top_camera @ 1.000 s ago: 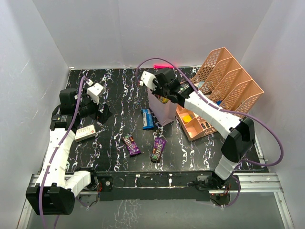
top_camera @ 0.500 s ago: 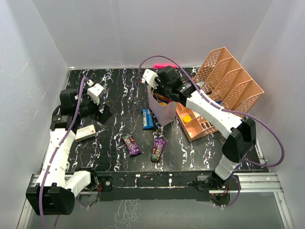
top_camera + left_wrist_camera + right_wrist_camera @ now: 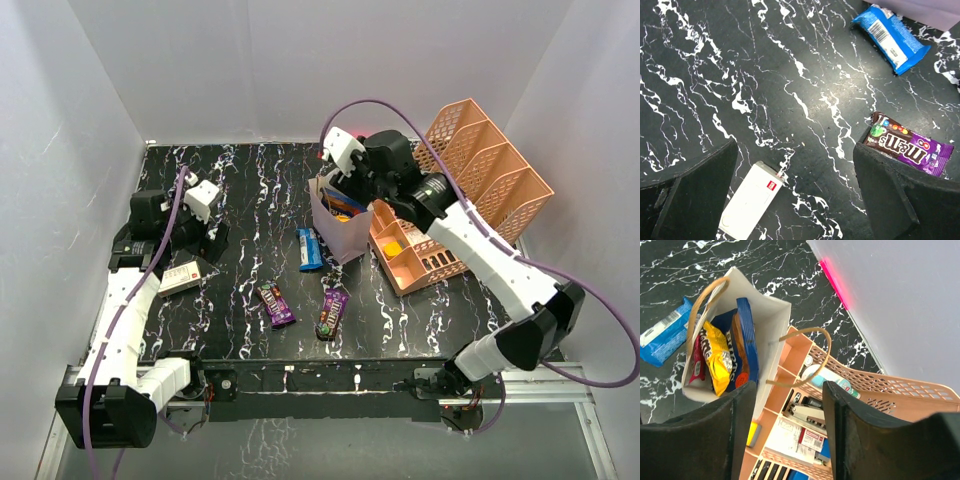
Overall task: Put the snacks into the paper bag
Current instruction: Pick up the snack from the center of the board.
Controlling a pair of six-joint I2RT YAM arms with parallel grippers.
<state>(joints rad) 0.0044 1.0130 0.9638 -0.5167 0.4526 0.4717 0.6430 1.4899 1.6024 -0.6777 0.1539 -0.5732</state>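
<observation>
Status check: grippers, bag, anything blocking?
Left gripper open, empty, over table. Right gripper open, empty, above paper bag. Bag upright, several snacks inside; blue packet and two purple packs out on table. Nothing blocking; pink organiser beside bag.

The left arm (image 3: 125, 310) bends forward along the left side, and the left gripper (image 3: 796, 145) tilts downward, fingers (image 3: 695, 192) spread wide with nothing between them. The right arm (image 3: 480, 250) stretches forward and inward; the right gripper (image 3: 788, 387) points down, its fingers (image 3: 737, 440) apart and empty.

White-and-black arms (image 3: 125, 310), purple cables (image 3: 372, 101), black fingers (image 3: 695, 190).
</observation>
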